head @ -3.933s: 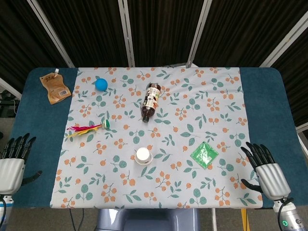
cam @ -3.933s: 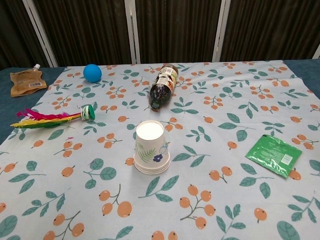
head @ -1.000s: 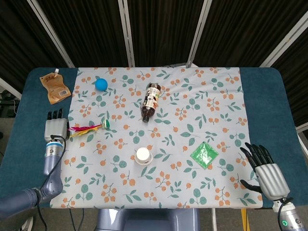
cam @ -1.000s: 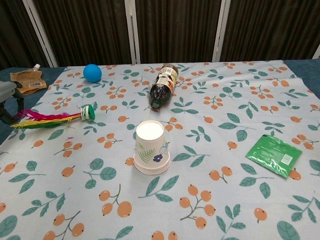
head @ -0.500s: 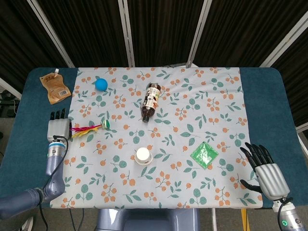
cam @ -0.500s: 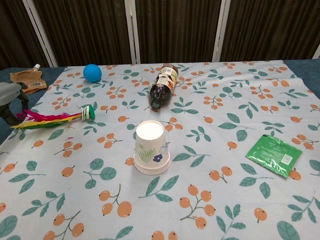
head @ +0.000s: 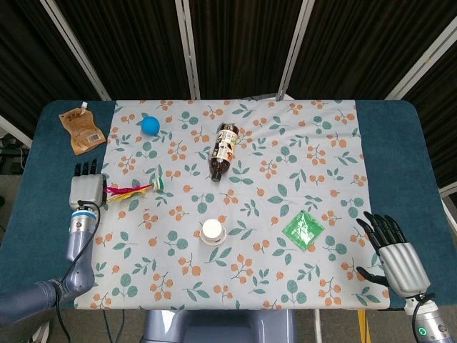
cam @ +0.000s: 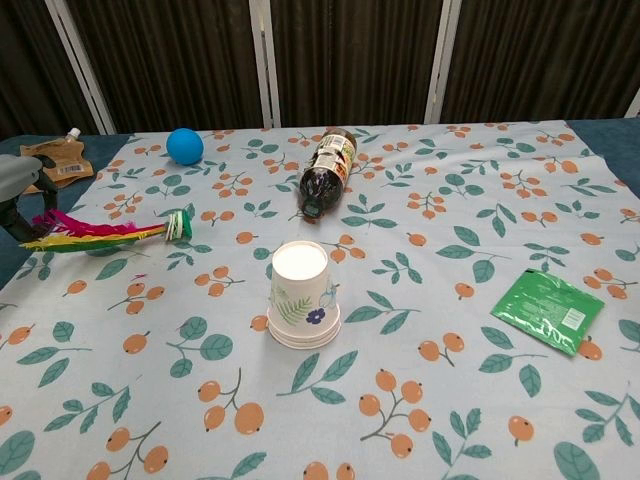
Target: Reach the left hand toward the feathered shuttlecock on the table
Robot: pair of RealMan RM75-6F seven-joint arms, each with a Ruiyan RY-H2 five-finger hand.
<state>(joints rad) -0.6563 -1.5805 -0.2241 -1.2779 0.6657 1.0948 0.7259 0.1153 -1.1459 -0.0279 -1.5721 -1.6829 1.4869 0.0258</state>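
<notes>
You have a blue ball [head: 149,126] near the cloth's far left corner, a dark bottle [head: 223,151] lying on its side mid-table, a paper cup [head: 212,231] upside down, a green packet [head: 303,230] to its right, and a brown pouch [head: 81,130] off the cloth.

A staged lab setup is suggested: dark curtains [cam: 350,55] and metal framing [head: 189,46] are seen behind the tablecloth [head: 285,143].

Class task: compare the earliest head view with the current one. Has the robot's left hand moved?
Yes. The left hand has travelled up the table's left edge, away from the near edge, toward the brown pouch, and now sits at the shuttlecock feathers.
</notes>
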